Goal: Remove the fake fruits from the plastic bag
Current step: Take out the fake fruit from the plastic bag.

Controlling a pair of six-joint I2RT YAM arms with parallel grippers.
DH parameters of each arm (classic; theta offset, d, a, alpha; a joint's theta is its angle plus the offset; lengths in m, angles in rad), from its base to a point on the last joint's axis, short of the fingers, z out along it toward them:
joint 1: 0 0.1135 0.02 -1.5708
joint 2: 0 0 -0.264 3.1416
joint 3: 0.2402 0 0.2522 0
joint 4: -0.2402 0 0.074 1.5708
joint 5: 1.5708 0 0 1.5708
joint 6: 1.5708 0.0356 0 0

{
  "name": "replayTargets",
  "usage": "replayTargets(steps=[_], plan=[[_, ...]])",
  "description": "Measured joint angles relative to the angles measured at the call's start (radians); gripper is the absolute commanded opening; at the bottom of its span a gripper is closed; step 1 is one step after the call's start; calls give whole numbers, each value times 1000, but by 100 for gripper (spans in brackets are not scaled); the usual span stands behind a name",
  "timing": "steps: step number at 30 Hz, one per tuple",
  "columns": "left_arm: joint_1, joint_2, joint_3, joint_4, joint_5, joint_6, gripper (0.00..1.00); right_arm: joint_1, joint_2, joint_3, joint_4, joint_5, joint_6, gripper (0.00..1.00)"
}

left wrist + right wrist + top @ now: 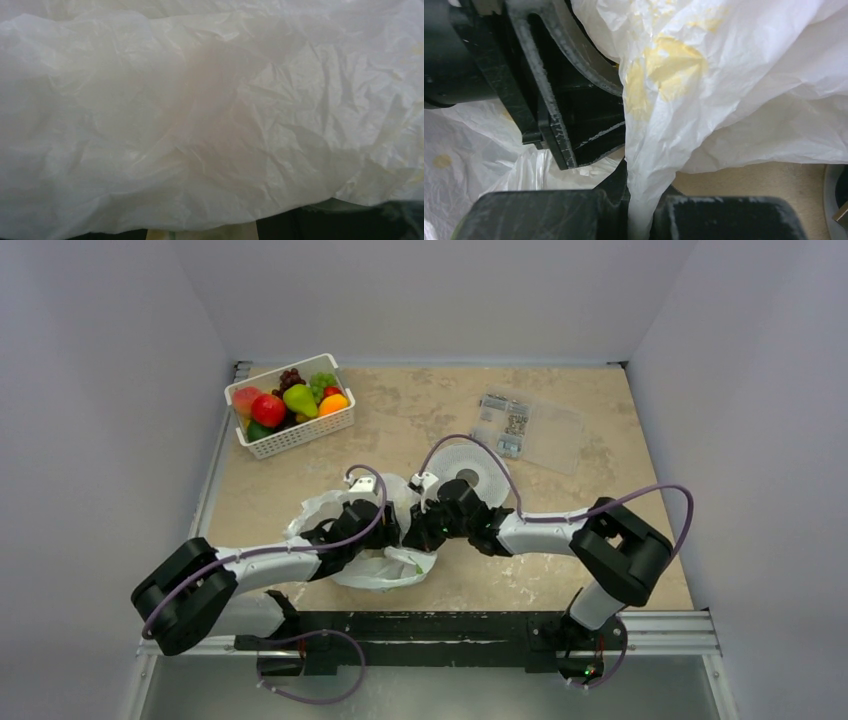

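- Plastic bag (385, 565): lies crumpled on the bench (420, 410), near its front edge, between the two arms. Both wrists reach into it from either side.
- Right fingers (661, 215): pressed together on a fold of the bag's film, which runs up out of the slit between them. Grip confirmed in the right wrist view.
- Left fingers (362, 520): inside the bag, right of its middle, partly wrapped by film. Whether they are spread or closed cannot be told from any view. The left wrist camera sees wrinkled white film across nearly the whole picture.
- The left arm's black wrist body shows in the right wrist view at upper left, just beside the pinched fold.
- A yellow patch (669, 60) shows through the film above the right fingers. Which item it is cannot be told.
- Fake fruits (290, 400): a heap sits in the white slotted basket (300, 440) at the bench's far left corner, well apart from the bag. A red apple (268, 410), green pear (300, 400) and green grapes (322, 383) can be made out.
- A flat clear packet (535, 430) lies at far right.
- A white round disc (480, 475) lies beside the right wrist.
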Motion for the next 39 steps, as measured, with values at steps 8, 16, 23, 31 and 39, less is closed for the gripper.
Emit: replayTargets(steps=[8,16,23,31,39], plan=[[0,-111,24,-99,16,40,26,0,-48,-2,-7,34,-15,0],[6,-469,91,-382,86,73,4,0,-50,43,-43,116,-22,0],[38,-647,157,-575,232,78,0,0,-48,107,-83,177,-24,0],[98,-558,416,-787,475,168,0,0,-20,196,-127,202,-17,0],[138,-530,594,-894,534,256,0,0,17,215,-165,235,-28,0]])
